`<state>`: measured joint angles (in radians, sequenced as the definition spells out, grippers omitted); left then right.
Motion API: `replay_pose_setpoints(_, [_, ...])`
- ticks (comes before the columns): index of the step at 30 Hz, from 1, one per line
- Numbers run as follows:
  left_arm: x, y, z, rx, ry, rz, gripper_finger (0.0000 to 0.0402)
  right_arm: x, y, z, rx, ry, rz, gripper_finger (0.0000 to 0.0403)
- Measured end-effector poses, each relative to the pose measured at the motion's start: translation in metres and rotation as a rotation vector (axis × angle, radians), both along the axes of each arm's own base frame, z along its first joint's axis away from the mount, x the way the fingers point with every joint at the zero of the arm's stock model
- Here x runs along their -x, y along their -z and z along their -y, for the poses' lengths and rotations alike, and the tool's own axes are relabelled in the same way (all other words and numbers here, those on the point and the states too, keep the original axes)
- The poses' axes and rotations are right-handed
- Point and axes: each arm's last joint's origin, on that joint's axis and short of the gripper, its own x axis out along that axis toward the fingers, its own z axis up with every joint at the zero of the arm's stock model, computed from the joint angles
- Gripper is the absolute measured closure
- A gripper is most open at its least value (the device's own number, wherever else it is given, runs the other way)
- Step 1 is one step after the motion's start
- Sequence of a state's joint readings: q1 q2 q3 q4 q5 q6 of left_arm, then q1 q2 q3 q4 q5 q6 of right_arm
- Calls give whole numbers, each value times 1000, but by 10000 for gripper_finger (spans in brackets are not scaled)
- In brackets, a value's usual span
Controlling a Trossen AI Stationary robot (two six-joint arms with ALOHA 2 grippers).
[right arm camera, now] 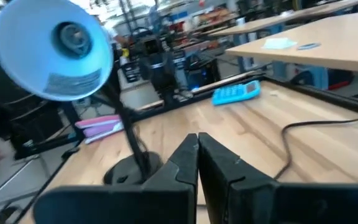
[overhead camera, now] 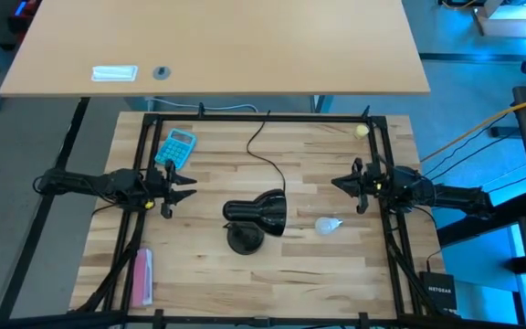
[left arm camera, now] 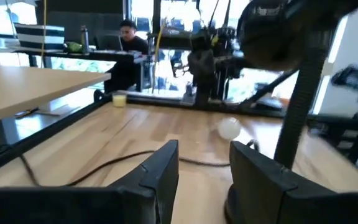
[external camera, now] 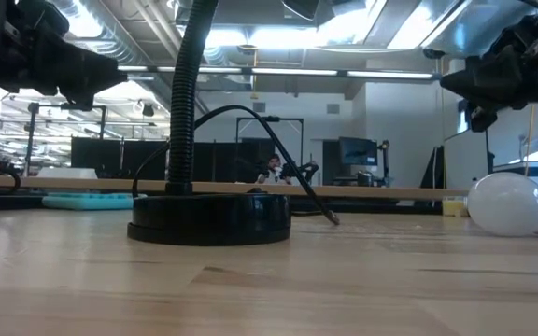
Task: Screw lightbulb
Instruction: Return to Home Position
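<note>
Near the middle of the surface (overhead camera: 336, 270), just beside the black lamp (overhead camera: 256, 216), the lightbulb (overhead camera: 328, 225) is found lying loose, while the left gripper (overhead camera: 188, 185), fingers parted, and the right gripper (overhead camera: 339, 185), fingers pressed together and empty, are parked at opposite edges, so homing is judged nearly complete and a fresh grasp is called for next.

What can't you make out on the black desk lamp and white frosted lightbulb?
Right wrist view: label inside the black desk lamp's shade, blurred.
Low view: that shade, cut off by the top edge.
Low view: white frosted lightbulb's threads, lost at the right edge.
</note>
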<state>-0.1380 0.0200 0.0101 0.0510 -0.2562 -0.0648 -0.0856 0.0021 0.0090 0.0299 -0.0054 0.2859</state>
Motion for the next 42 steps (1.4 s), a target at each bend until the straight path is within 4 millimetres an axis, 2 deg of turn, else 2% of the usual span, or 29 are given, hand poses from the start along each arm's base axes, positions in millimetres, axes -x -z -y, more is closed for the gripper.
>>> replay_pose_setpoints(42, [0, 1, 0, -14, -3, -10, 269, -1, 2, 0, -25, -4, -16, 388])
